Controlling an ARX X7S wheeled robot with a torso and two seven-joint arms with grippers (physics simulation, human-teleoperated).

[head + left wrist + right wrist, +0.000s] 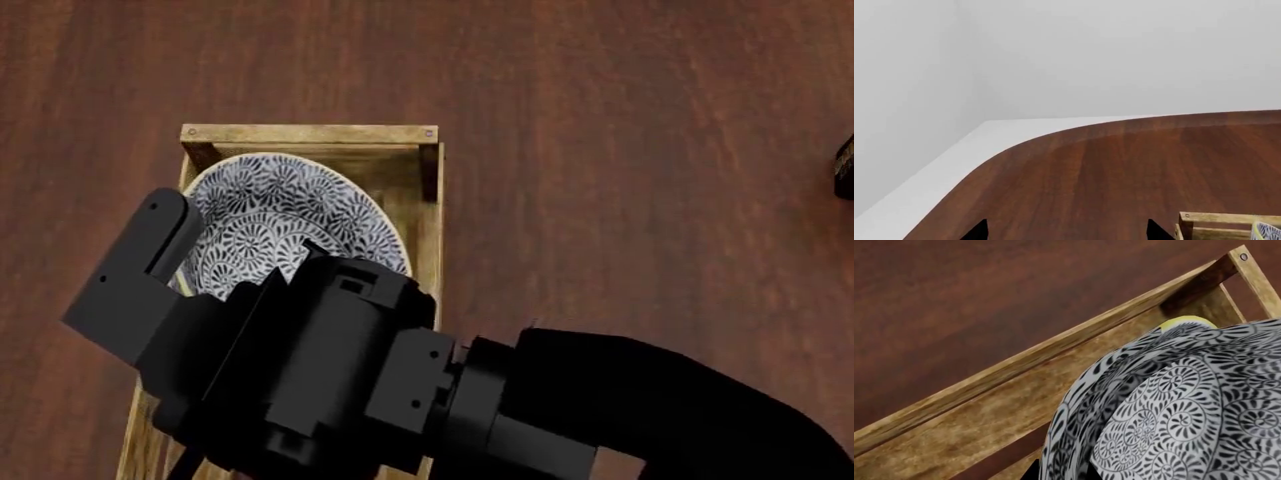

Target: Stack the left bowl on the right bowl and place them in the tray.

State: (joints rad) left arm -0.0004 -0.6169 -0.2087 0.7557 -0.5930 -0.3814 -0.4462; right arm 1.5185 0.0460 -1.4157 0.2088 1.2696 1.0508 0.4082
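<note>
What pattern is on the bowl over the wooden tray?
The bowl has black-and-white floral medallions, clearest in the right wrist view.

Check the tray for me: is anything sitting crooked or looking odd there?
The black-and-white patterned bowls are still held nested by the right gripper over the pale wooden slatted tray, but tilted, leaning toward one long side rather than flat. In the right wrist view a small yellow edge peeks out behind the bowls' rim; I cannot tell what it is. Nothing spilled or broken.

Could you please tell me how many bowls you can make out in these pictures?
1 for certain: a patterned bowl over the wooden tray, partly under the right gripper. A yellow edge behind its rim may be a second bowl nested beneath, mostly hidden.
</note>
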